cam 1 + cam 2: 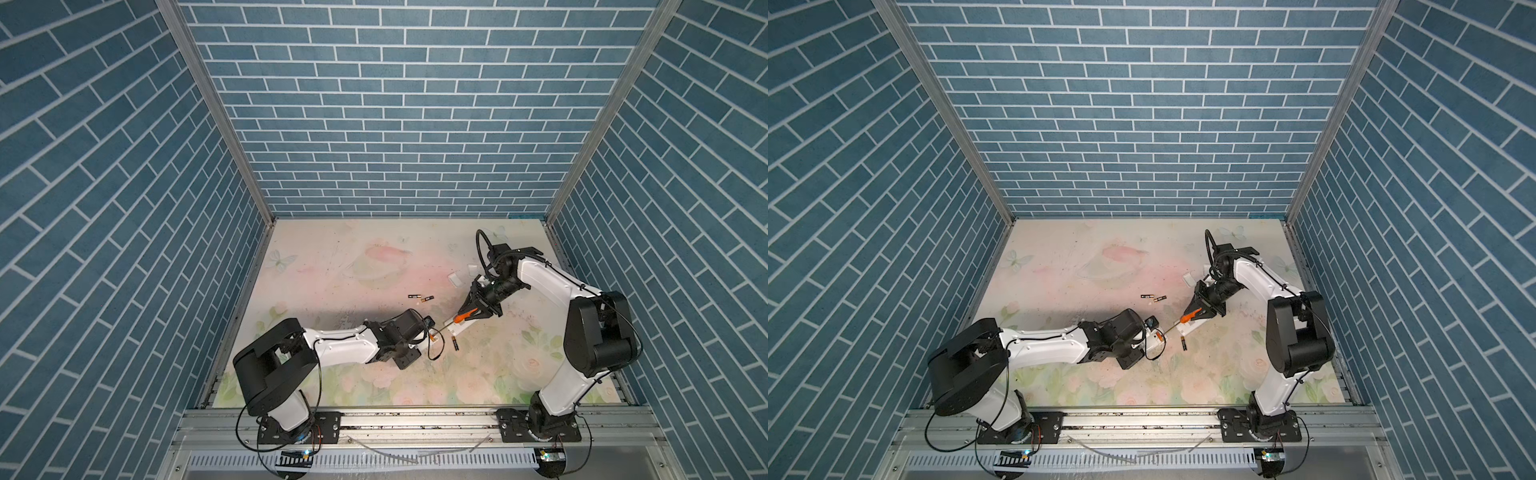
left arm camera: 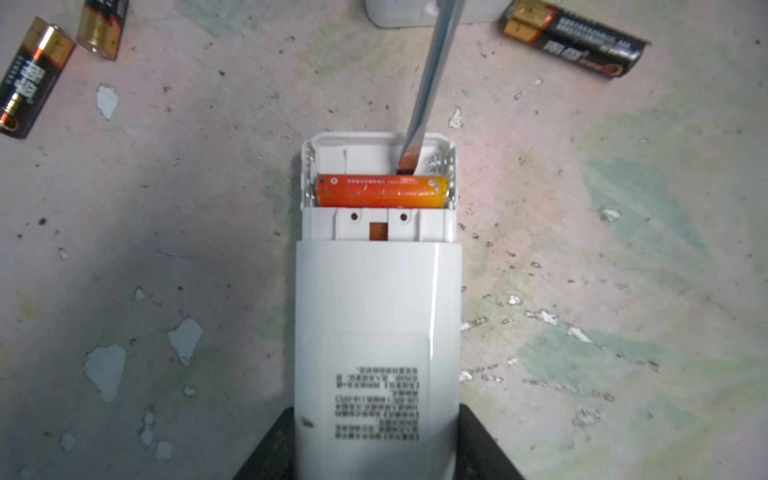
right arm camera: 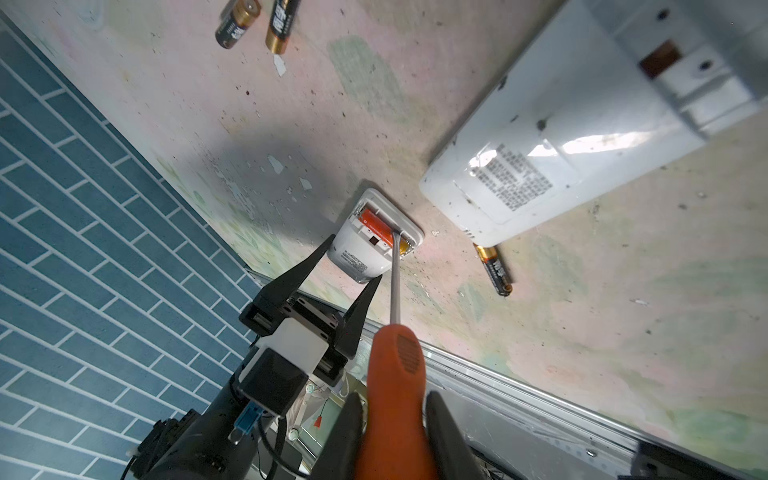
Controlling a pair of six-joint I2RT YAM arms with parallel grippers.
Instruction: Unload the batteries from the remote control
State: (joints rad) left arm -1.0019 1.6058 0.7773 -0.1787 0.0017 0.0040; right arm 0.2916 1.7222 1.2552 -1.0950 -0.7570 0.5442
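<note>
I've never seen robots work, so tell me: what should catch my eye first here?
In the middle of the table, the left gripper holds a small white remote with its back open and an orange battery inside. The right gripper holds an orange-handled screwdriver, its tip in that compartment beside the battery. Three black batteries lie loose around them.

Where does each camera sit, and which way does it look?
Top views: a camera pair high above the front, looking down at the table; left arm and right arm show.
Left wrist: on the left arm, looking along the left gripper at the white remote; only its black fingers show.
Right wrist: on the right arm, looking down the screwdriver in the right gripper; the left gripper shows too.
Shared: both wrist views show the orange battery.
</note>
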